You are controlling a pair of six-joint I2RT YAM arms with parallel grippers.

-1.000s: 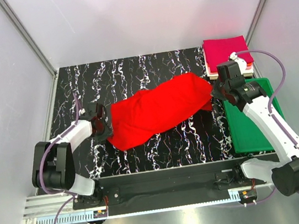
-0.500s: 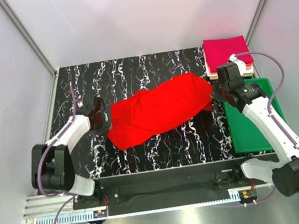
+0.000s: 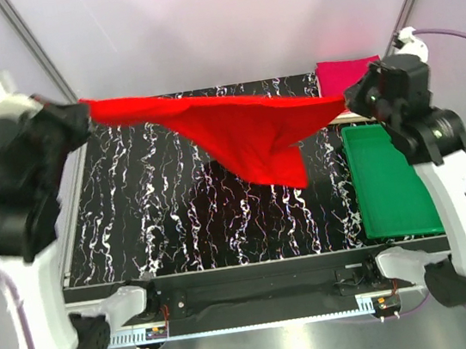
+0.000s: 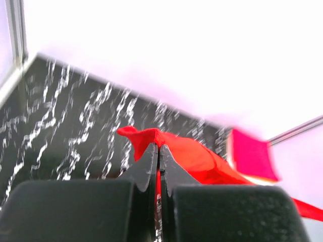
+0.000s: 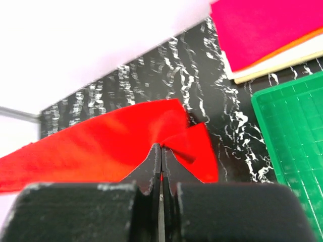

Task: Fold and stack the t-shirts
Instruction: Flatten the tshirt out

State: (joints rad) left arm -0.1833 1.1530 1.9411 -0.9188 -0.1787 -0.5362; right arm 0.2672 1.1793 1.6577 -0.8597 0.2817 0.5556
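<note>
Above table (image 3: pixel 181 234), left tool (image 3: pixel 83 109), right tool (image 3: pixel 353 99) suspend t-shirt (image 3: pixel 236 131).

The left arm (image 3: pixel 15 183) and right arm (image 3: pixel 424 126) are each built of smooth white links joined by bulky black housings, with a small white cap just behind the claw and a black base at the end farthest from it. The left claw (image 4: pixel 159 151) and right claw (image 5: pixel 161 151) each have two matt black fingers (image 5: pixel 144 174), broad blocks behind that taper to thin, flat-faced tips. A lilac cable (image 3: pixel 456 31) trails back from behind each claw.
</note>
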